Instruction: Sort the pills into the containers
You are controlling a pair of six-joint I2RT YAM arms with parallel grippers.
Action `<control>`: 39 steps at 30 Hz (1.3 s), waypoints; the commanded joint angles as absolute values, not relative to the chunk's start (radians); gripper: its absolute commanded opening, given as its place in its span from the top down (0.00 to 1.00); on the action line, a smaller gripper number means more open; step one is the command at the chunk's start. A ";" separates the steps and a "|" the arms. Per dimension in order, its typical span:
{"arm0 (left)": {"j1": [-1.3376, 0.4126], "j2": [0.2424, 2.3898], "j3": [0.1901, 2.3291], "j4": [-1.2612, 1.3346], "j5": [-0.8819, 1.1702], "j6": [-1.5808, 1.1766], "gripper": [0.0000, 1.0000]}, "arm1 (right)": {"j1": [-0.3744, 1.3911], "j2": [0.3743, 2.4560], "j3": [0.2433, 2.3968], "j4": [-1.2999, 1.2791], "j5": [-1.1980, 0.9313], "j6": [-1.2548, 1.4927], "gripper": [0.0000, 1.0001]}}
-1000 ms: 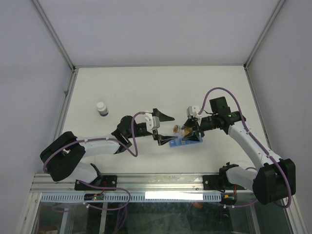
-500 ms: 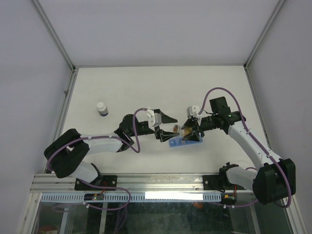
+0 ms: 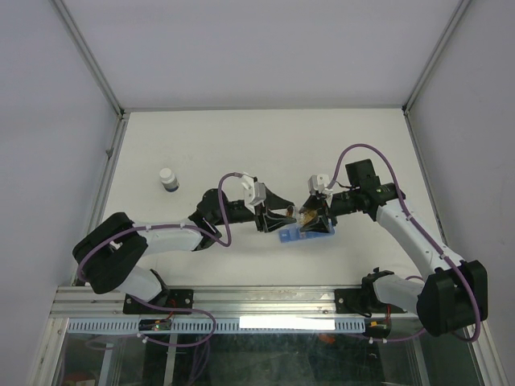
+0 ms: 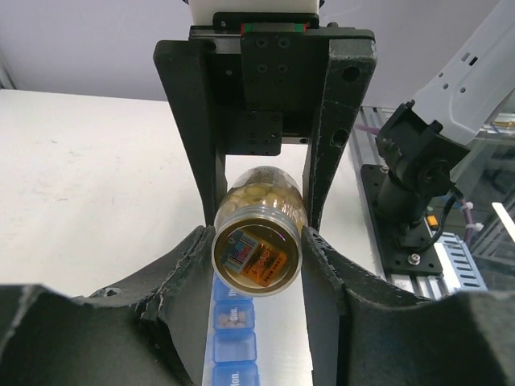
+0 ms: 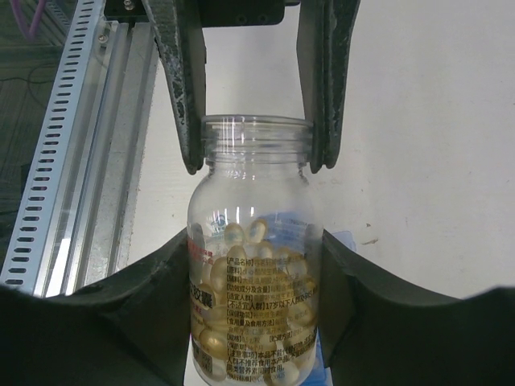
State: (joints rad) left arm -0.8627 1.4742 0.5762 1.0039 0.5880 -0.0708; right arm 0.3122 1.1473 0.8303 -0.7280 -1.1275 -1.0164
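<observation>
Midair, the clear bottle (image 5: 253, 265) of yellow capsules (image 5: 241, 237) is pinched by the right gripper (image 3: 315, 219). Its open neck is flanked by the left gripper (image 3: 280, 211); that pincer is clamped on it. The blue pill-organiser strip (image 4: 233, 342) lies just beneath on the table (image 3: 241, 145).

The bench (image 3: 241, 137) is white and flat, with a metal rail (image 3: 105, 173) along its front edge. A blue pill box (image 3: 290, 236) lies on it near the middle. It is a thin strip of little square cups. Well off to the left stands a small white cap (image 3: 168, 178) with a dark base.
</observation>
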 commanded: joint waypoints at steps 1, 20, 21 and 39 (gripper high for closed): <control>-0.863 1.451 0.586 1.114 0.547 -0.214 0.93 | 0.318 1.150 0.867 -0.731 -1.162 -1.034 1.00; -0.986 1.261 0.642 0.647 -0.064 -0.787 1.00 | 0.318 1.155 0.870 -0.729 -1.152 -1.025 1.00; -0.986 1.261 0.644 0.646 -0.063 -0.796 1.00 | 0.318 1.155 0.870 -0.729 -1.152 -1.025 1.00; -0.986 1.181 0.643 0.484 -0.228 -0.894 0.97 | 0.318 1.153 0.869 -0.729 -1.150 -1.025 1.00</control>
State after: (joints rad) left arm -0.9932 1.2171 0.6193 0.5014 -0.1410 -0.9051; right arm 0.3134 1.1591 0.8375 -0.7307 -1.1221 -1.0157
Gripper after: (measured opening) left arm 0.424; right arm 0.547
